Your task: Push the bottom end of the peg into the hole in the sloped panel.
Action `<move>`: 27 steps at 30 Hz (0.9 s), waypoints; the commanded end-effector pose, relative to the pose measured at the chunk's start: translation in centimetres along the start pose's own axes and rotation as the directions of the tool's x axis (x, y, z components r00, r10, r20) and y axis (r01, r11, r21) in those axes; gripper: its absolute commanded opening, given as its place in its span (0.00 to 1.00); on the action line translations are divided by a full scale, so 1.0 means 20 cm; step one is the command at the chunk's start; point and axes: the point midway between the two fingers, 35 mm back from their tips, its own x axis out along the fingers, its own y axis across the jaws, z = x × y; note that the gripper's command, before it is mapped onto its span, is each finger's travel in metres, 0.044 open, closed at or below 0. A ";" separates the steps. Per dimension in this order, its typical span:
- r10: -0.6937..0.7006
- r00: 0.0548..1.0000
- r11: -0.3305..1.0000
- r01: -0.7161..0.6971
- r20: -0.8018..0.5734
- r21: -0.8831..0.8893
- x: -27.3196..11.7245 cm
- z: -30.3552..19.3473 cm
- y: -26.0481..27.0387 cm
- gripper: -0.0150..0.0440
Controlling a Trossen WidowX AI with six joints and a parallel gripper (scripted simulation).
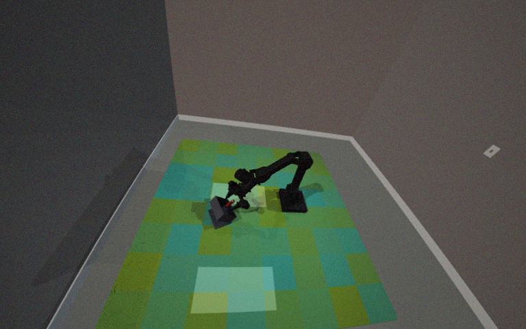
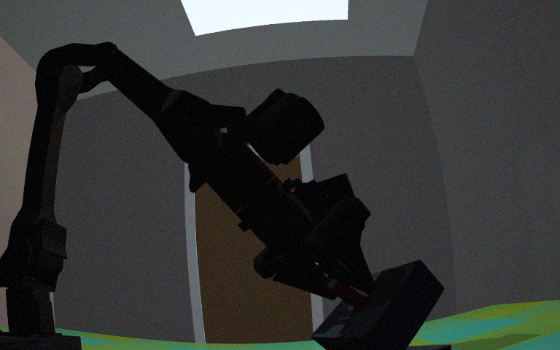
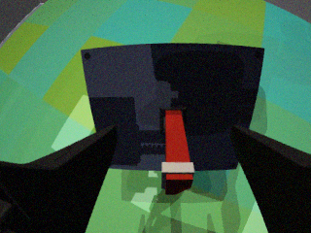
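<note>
The red peg (image 1: pixel 229 203) (image 2: pixel 345 291) (image 3: pixel 176 141) has flat sides and a white band near its outer end. Its bottom end is in the hole (image 3: pixel 162 118) of the dark sloped panel (image 1: pixel 217 210) (image 2: pixel 413 303) (image 3: pixel 209 87). The peg sticks out of the face; how deep it sits inside is hidden. My gripper (image 1: pixel 231 202) (image 2: pixel 354 291) (image 3: pixel 174 132) is wide open, with one finger on each side of the peg and a gap between each finger and the peg in the wrist view.
The panel block stands on the green and blue checkered surface (image 1: pixel 248 244). The arm's base (image 1: pixel 293 201) is on the same surface, to the right of the block in the top view. The fingertips are close to the panel face.
</note>
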 end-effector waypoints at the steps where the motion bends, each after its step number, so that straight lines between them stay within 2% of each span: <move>1: 0.000 1.000 1.000 0.000 0.001 -0.001 -0.02 0.00 0.00 1.00; 27: -0.004 1.000 1.000 0.004 0.003 0.000 -0.20 0.02 -0.01 1.00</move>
